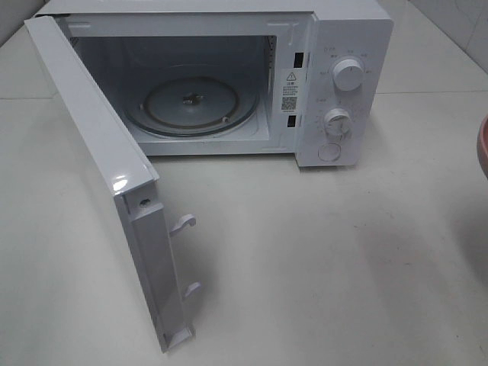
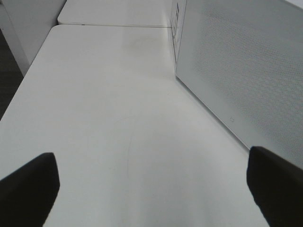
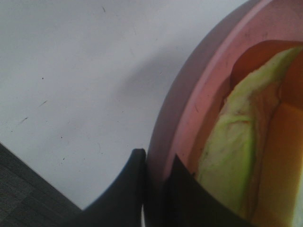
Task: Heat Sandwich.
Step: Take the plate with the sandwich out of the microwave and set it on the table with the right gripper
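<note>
In the right wrist view my right gripper [image 3: 156,163] is shut on the rim of the pink plate [image 3: 199,94], one finger [image 3: 135,179] outside the rim and one inside. The sandwich [image 3: 232,146] lies on that plate, its yellowish-green filling showing. Only a sliver of the pink plate [image 1: 483,149] shows at the right edge of the exterior view, and neither arm appears there. The white microwave [image 1: 351,46] stands with its door [image 1: 99,168] swung wide to the left and its glass turntable [image 1: 191,103] bare. My left gripper [image 2: 151,182] is open over the table, holding nothing.
The left wrist view shows the white table [image 2: 109,94] and the perforated face of the microwave door [image 2: 246,61] close beside the gripper. Two knobs [image 1: 348,75] and a round button sit on the microwave's right panel. A dark floor edge [image 3: 28,194] lies beyond the table edge.
</note>
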